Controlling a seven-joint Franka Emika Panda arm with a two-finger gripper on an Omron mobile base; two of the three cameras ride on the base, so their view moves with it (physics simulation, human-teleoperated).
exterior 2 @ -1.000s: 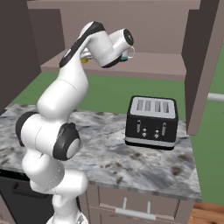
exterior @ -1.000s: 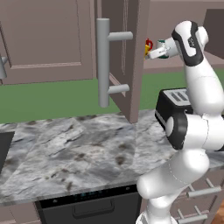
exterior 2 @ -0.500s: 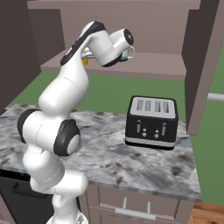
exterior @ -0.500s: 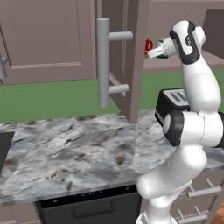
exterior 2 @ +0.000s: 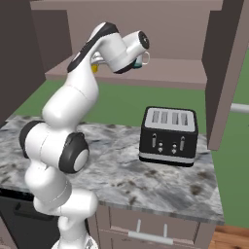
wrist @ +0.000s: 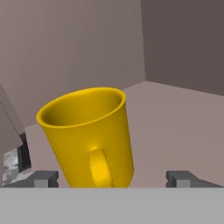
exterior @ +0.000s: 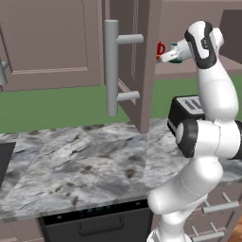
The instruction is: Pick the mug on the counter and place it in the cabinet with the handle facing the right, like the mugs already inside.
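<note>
Yellow mug point(wrist: 89, 135): sits inside the cabinet on its shelf floor, upright though it looks tilted through the hand camera; mouth up, interior empty.
Mug handle point(wrist: 99, 168): small yellow loop on the side turned toward the hand camera, low between the two fingers.
Fingers point(wrist: 42, 178): spread wide, one dark tip on either side of the mug with clear gaps to its wall; they are released and touch nothing.
Gripper point(wrist: 113, 179): just in front of the mug, around the mug's rim level, pointing into the cabinet.
Cabinet point(wrist: 78, 48): mauve-brown back wall behind the mug, a side wall meeting it in a corner beyond the mug; the shelf floor spreads around the mug.
Cabinet door point(exterior: 142, 61): swung open, edge-on in the left base view, with its long grey bar handle point(exterior: 111, 66) on the outer face.
Red mug point(exterior: 160, 49): on the same shelf, seen just past the door edge, close to the robot's wrist.
Toaster point(exterior 2: 168, 134): black four-slot, on the counter below the mug's shelf.
Counter point(exterior: 71, 160): grey-and-white marble, beneath the cabinet.
</note>
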